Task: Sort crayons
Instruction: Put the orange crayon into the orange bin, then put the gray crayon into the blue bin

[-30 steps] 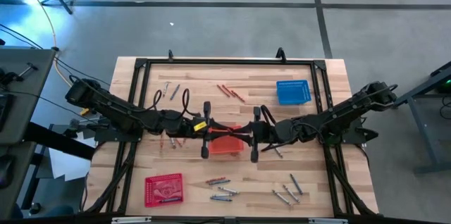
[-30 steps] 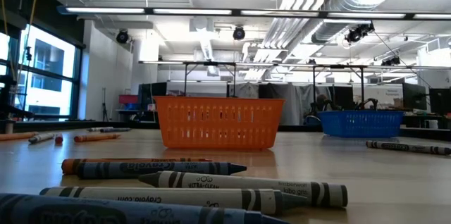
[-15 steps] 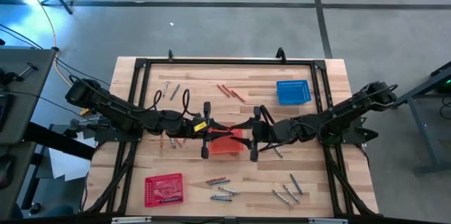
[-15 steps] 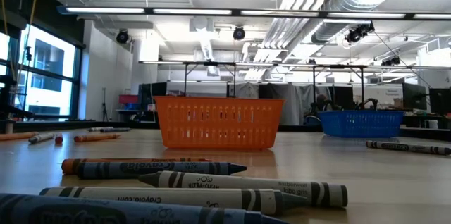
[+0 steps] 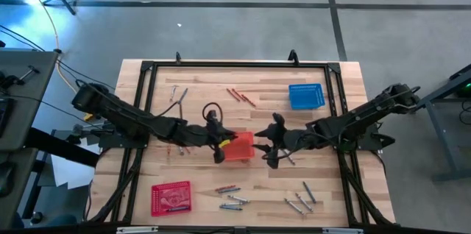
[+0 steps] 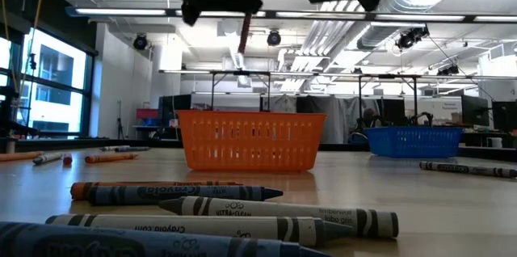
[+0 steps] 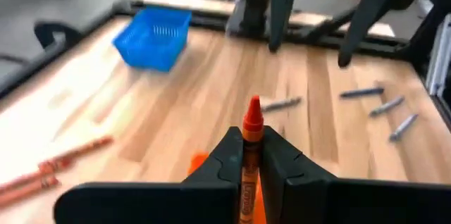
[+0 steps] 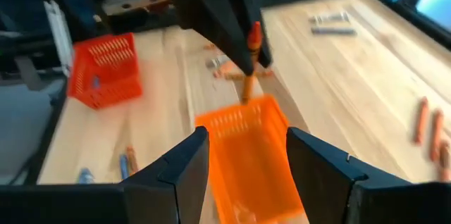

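Observation:
An orange mesh basket (image 5: 238,148) stands on the middle of the table. Above its left side my left gripper (image 7: 248,138) is shut on an orange crayon (image 7: 251,122). From the right, my right gripper (image 8: 245,159) hangs open over the same basket (image 8: 246,155), with nothing between its fingers. Both grippers slant downward and show dark at the top of the low view, where the crayon (image 6: 243,34) sticks out below the left one. More crayons (image 5: 229,198) lie loose on the wood. My left gripper pinches the orange crayon between its two fingers, on the wrapped shaft (image 7: 247,155) behind the pointed end. The crayon stands steeply across the fingers, its tip up and its other end hanging below them. The fingers come from the table's left, slanting down. The crayon is clear of the table, above the basket.
A blue basket (image 5: 306,96) stands at the far right, a red basket (image 5: 171,197) at the near left. Orange crayons (image 5: 241,96) and grey ones (image 5: 177,94) lie at the far side; grey ones (image 5: 301,203) lie at the near right. Crayons (image 6: 242,207) fill the low view's foreground.
Both grippers have sunk and tipped their fingers downward over the orange basket, coming into the top of the low view where neither showed before. The crayon has come down with the left gripper.

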Motion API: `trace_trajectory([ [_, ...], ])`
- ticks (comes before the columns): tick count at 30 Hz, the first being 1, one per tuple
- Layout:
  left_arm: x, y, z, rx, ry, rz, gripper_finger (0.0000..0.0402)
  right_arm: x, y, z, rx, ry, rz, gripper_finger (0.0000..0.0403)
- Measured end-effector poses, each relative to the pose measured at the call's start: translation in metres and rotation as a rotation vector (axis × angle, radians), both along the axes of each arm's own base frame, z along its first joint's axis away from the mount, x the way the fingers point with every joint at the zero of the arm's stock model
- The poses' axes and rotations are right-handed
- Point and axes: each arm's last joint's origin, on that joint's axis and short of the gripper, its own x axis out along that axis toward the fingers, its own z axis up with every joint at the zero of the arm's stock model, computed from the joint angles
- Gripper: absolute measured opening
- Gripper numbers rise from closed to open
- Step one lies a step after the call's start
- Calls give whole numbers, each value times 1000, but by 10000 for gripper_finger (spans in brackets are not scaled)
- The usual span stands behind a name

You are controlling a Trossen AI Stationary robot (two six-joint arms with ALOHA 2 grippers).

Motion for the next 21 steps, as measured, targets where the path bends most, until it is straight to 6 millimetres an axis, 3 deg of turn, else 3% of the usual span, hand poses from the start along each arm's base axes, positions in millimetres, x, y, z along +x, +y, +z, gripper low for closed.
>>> trace_trajectory([
  [10, 22, 6, -58, -86, 152, 75, 10, -4, -2, -6, 10, 52, -83, 184],
  [21, 26, 7, -63, -136, 147, 62, 73, -9, -4, -13, 19, 128, -112, 184],
])
